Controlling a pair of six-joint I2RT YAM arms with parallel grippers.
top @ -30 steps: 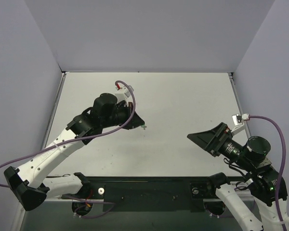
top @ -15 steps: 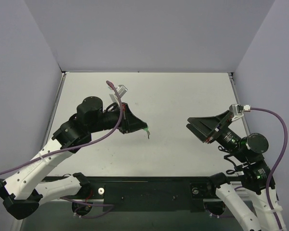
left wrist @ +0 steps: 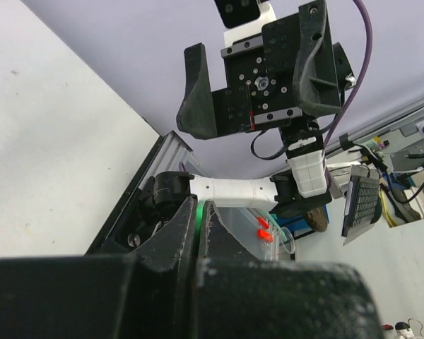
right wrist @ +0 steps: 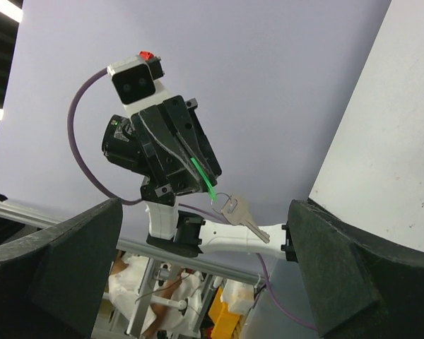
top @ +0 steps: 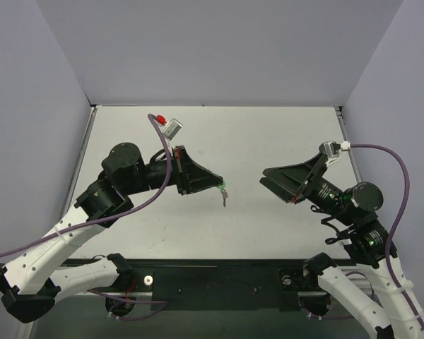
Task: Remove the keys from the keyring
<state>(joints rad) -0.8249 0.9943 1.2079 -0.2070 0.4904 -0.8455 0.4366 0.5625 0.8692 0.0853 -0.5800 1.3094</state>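
My left gripper (top: 218, 186) is held above the table, shut on the keyring's green tag (top: 222, 189). The small silver key (top: 224, 200) dangles below it from the ring. In the right wrist view the green tag (right wrist: 203, 176) sticks out of the left gripper's jaws (right wrist: 187, 159), and the key (right wrist: 242, 215) hangs on its ring. My right gripper (top: 271, 185) stands wide open, facing the key from the right with a gap between. Only a green sliver of the tag (left wrist: 196, 212) shows between the shut fingers in the left wrist view, where the key is hidden.
The white table (top: 268, 134) is enclosed by grey walls on three sides. A black rail (top: 219, 275) with the arm bases runs along the near edge. Purple cables (top: 159, 152) loop off both wrists.
The left gripper has swung right and toward the middle, lifting the tag and key. The right gripper has risen and moved left, turning its open jaws toward the key.
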